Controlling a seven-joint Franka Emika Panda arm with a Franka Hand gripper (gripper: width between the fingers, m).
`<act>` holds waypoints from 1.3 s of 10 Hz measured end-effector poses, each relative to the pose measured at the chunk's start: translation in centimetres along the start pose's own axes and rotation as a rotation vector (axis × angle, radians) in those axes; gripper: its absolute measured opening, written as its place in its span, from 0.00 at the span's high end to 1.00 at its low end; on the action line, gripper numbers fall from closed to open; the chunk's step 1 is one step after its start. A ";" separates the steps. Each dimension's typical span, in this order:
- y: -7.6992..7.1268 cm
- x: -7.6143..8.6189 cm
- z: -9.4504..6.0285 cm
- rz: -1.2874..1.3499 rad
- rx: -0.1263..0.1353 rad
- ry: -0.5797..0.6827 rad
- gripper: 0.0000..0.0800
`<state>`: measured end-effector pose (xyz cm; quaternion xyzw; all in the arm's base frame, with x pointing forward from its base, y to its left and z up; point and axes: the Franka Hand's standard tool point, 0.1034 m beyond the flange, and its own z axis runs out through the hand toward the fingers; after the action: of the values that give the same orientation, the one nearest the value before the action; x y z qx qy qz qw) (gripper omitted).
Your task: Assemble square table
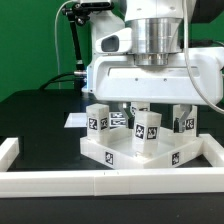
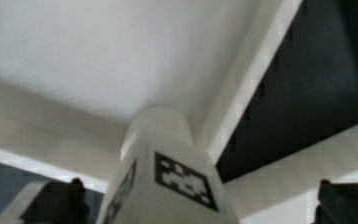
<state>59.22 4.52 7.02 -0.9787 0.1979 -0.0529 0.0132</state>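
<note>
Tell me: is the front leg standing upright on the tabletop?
Upright: the front leg stands vertical on the tabletop, open gripper straddling it.

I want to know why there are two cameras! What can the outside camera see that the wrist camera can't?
Only the exterior view shows the whole large white plastic square tabletop with several small white tagged block legs standing on it, and the long white straight bars around it. Both views show the dark fingertips of the open gripper, either side of one leg. Both show the tabletop and tagged legs.
</note>
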 end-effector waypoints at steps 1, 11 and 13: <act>0.3 0.1 0.0 -0.109 -0.004 0.001 0.19; 2.1 1.4 0.0 -0.795 -0.049 0.037 0.22; 2.1 1.4 0.0 -0.790 -0.048 0.036 0.45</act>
<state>59.68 2.04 7.05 -0.9784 -0.1925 -0.0666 -0.0348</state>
